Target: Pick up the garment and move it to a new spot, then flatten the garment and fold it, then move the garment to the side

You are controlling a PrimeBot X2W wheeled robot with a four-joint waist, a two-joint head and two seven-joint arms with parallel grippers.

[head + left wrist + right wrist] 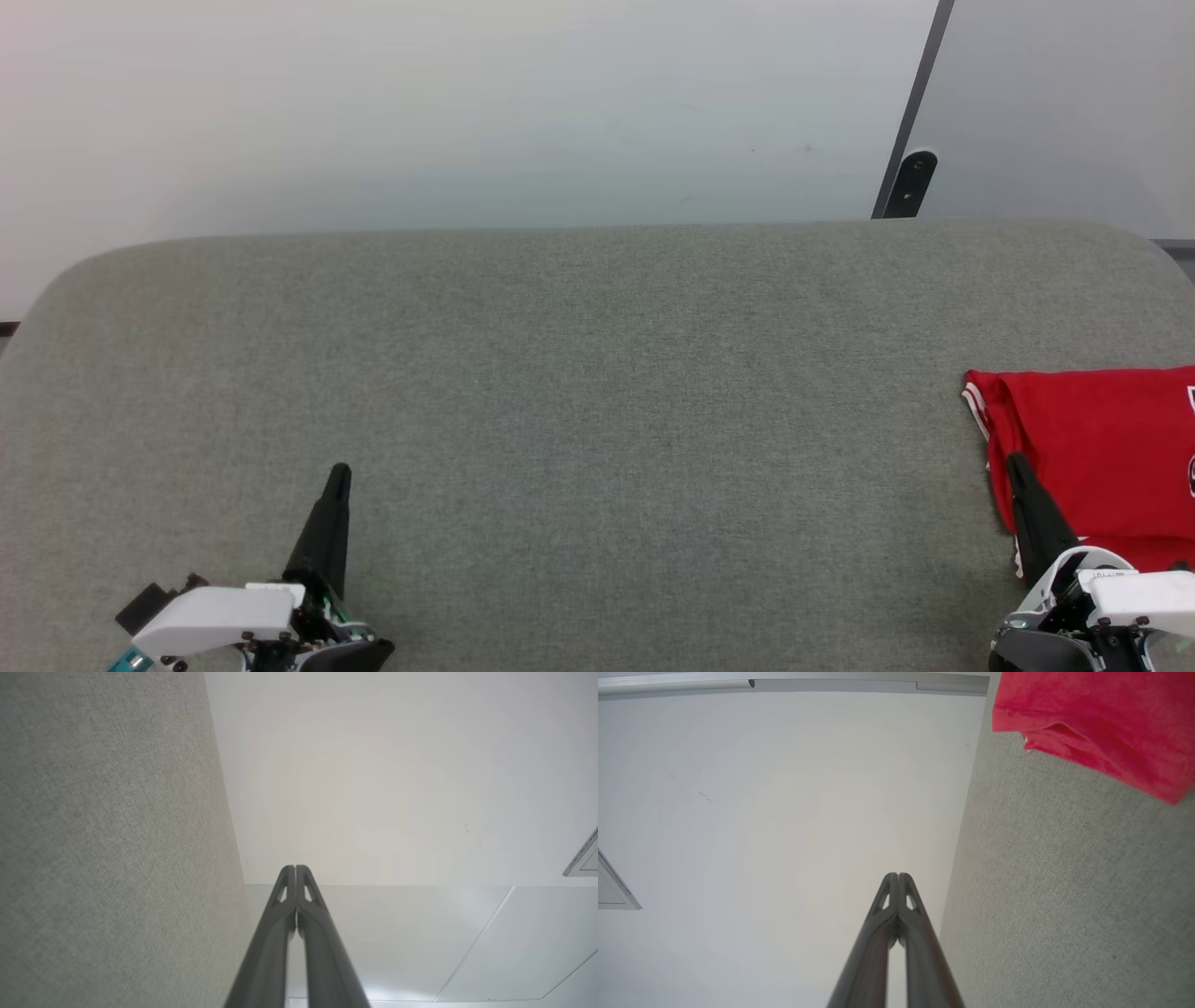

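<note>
Head: we see the garment (1092,448) folded at the table (597,373) right edge. Left gripper (339,473) and right gripper (1015,464) are closed and empty. Left wrist: tips pressed together. Right wrist: garment clear of the tips. We'd keep clear and avoid snagging the fold.

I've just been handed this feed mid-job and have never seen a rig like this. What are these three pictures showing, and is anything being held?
This is a two-armed robot, and each arm ends in a claw of two long dark fingers. The wide picture comes from its head, looking down on a gray fabric surface. The left claw shows at lower left, the right claw at lower right. The other two pictures look along each claw's own fingers from the wrist, so the room appears tipped sideways. A red garment lies folded at the surface's right edge. Both claws are shut and hold nothing. In the right wrist picture the garment lies apart from the fingers.
</note>
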